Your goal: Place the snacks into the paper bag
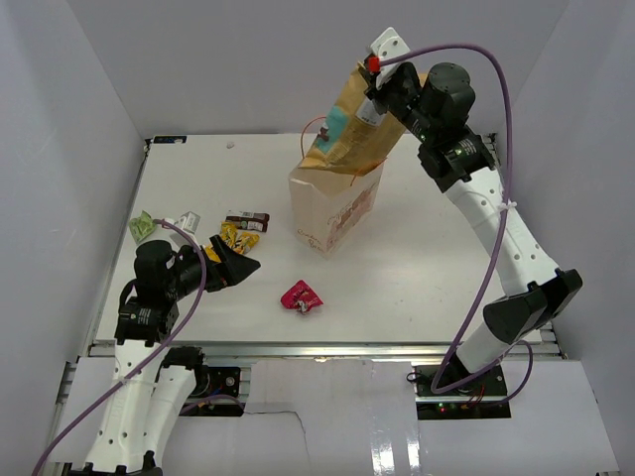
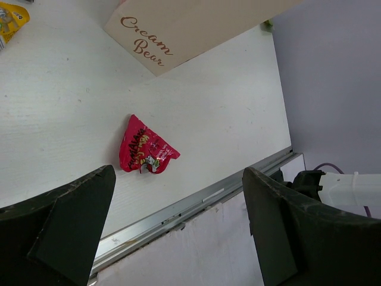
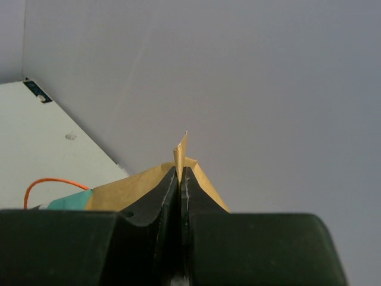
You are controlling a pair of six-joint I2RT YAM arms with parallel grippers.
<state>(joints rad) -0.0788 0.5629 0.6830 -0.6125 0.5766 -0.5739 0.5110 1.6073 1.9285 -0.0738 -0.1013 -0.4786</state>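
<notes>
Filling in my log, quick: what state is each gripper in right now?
Left gripper: open, holding nothing.
Right gripper: shut on the top edge of the tan snack bag.

Left gripper [image 1: 241,266], jaws wide: bare table [image 2: 226,119] ahead, only the red-pink wrapper [image 2: 146,152] lying in the lane. Paper bag [image 1: 335,210] stands beyond it, well apart. Yellow candy packet [image 1: 238,238] and dark bar [image 1: 246,220] lie close on its left.

Right gripper [image 1: 372,97]: below it, the tan bag [image 1: 352,134] hangs over the paper bag's mouth, blocking most of it.
</notes>
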